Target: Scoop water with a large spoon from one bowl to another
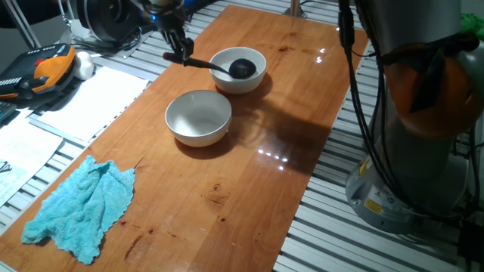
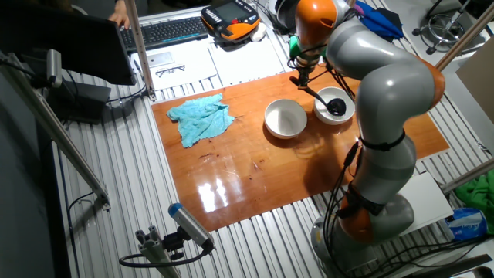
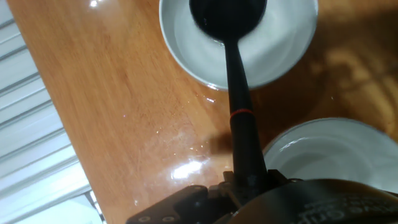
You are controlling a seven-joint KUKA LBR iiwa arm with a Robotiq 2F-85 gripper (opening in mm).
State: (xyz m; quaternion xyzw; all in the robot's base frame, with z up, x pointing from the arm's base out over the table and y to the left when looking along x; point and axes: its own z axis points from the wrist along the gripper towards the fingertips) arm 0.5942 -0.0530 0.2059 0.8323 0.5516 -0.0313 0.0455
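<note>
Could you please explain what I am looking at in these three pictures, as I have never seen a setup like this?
It is one robot arm at a wooden table. Two pictures come from fixed cameras on different sides; the third looks down from a camera on the hand. Its gripper is shut on the handle of a black large spoon, whose head sits in the farther white bowl. A second white bowl stands beside it, and a blue cloth lies nearby. Any water is too clear to make out.
</note>
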